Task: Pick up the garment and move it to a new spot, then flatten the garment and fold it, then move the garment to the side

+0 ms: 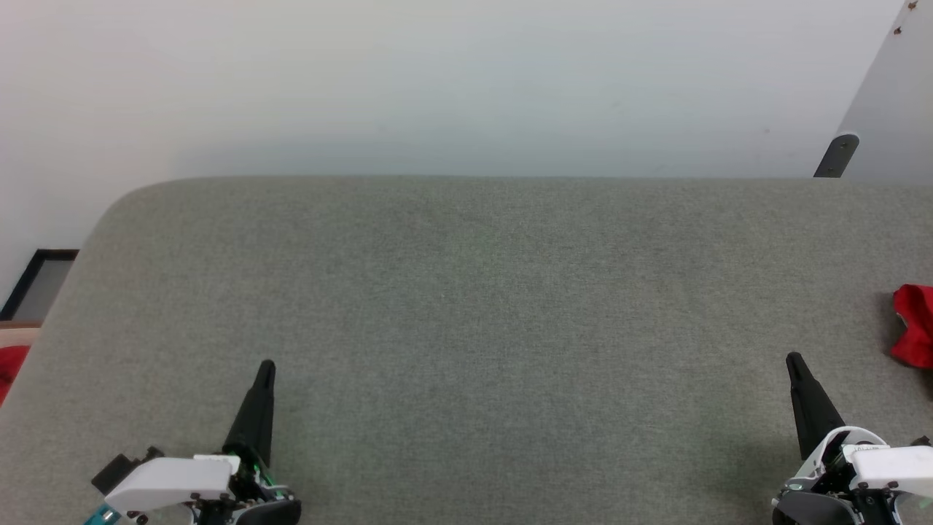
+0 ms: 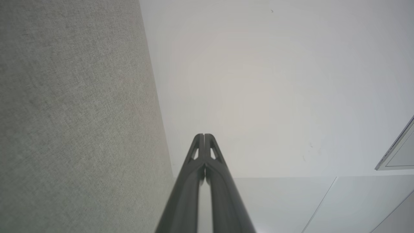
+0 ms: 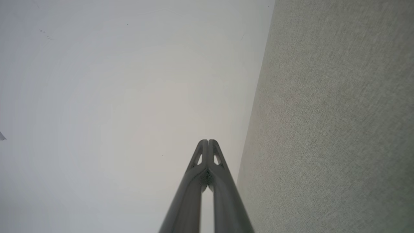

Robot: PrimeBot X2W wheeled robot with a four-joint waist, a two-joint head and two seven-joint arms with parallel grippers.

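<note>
Only a crumpled red part of the garment shows, lying on the grey fabric table at the head view's right edge; the frame cuts off the rest. My right gripper stands shut and empty near the front right, a short way left of and nearer than the garment. At the front left my left gripper is also shut and holds nothing. In the wrist views the left gripper and the right gripper each have their tips pressed together, pointing along the table towards the white wall.
A white wall rises just behind the table's far edge. Off the table's left side, lower down, sits something red under a pale rim, beside a dark-framed panel. A grey board with a dark bracket leans at the far right.
</note>
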